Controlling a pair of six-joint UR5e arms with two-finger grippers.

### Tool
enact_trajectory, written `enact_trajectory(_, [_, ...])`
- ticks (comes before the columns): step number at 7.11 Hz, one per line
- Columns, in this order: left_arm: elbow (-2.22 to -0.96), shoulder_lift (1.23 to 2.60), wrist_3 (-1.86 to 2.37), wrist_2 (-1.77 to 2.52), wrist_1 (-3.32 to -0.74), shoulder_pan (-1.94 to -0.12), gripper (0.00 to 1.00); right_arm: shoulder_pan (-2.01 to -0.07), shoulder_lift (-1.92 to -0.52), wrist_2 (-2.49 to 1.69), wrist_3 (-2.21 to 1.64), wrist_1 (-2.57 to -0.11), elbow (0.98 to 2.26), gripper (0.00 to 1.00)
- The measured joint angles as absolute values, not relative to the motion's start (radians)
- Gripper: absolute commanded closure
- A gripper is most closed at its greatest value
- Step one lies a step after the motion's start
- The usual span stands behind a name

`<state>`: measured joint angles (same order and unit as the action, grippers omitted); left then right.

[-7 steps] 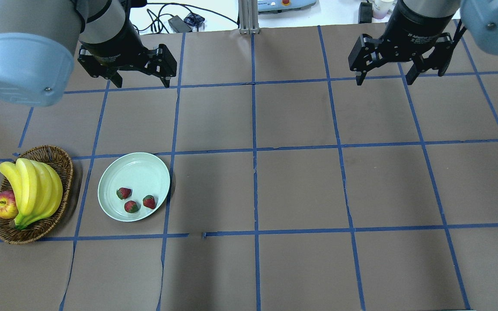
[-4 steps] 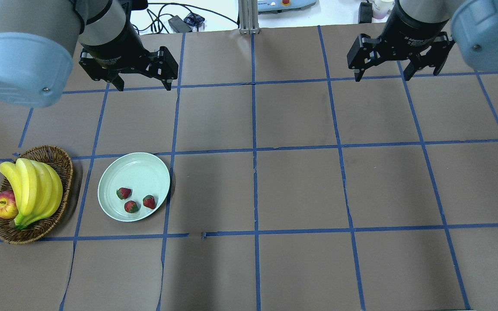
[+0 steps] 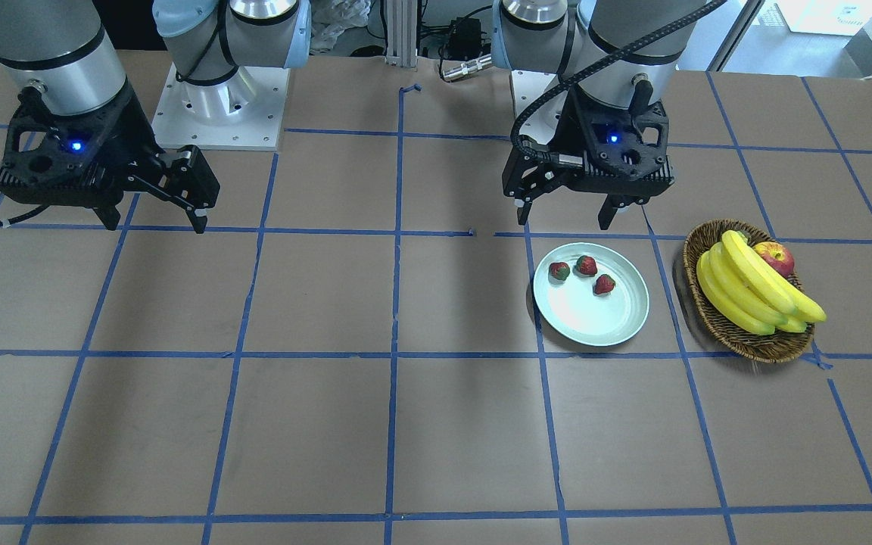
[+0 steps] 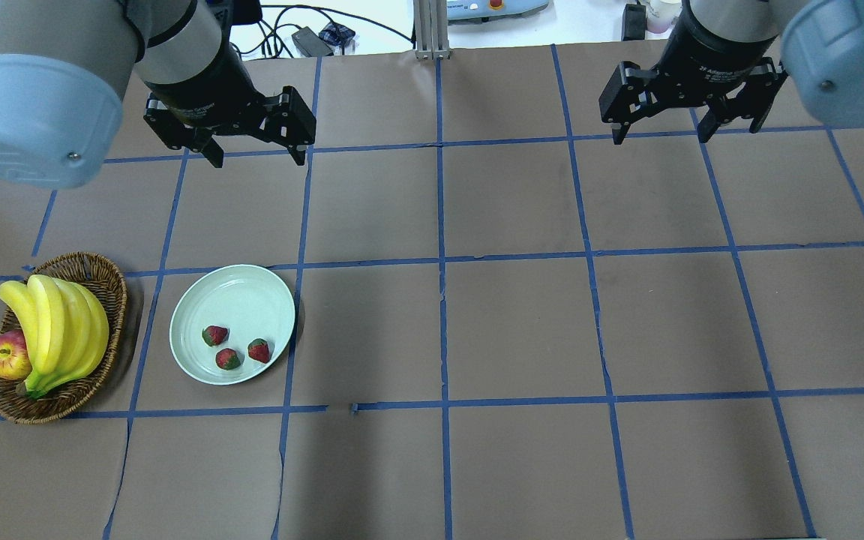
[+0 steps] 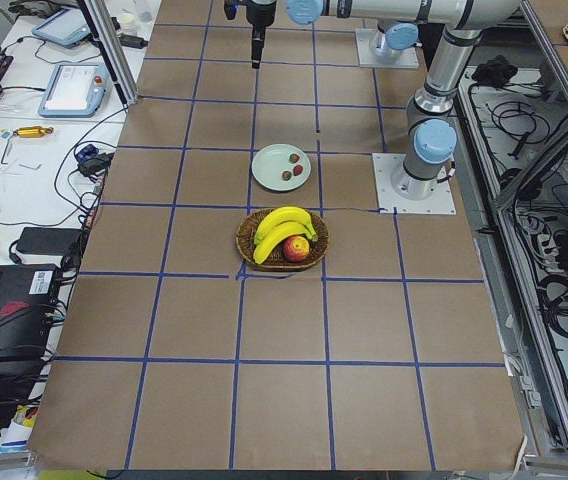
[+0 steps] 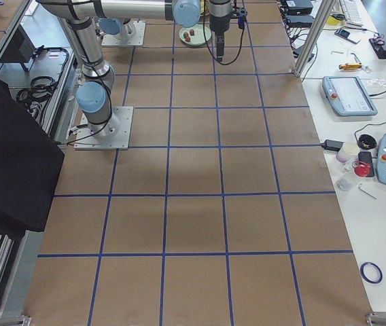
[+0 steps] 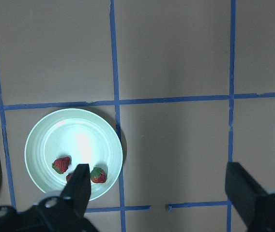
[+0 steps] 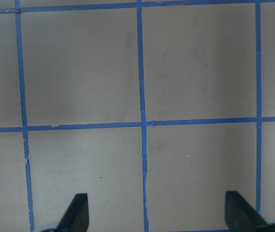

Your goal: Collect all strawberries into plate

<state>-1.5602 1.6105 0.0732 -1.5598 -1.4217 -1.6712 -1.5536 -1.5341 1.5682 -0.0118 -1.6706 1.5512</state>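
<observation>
Seen spread wide, gripping nothing: left gripper [image 4: 257, 159]. Three strawberries [image 7: 61, 164] in plate [image 7: 74, 135], at and just outside one finger [image 7: 79, 186] in wrist view; one berry half hidden behind it. Likewise wide apart, empty: right gripper [image 4: 658, 138], over taped brown paper [image 8: 200, 63]; fingers cut off at frame edge.
</observation>
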Motion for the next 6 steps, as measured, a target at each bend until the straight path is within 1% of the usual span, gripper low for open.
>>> enact_trajectory(6, [-1.561,1.614,0.072,-1.629,-1.416,-1.664,0.00,-1.554,-1.543,1.570,-0.015,-1.640,1.552,0.00])
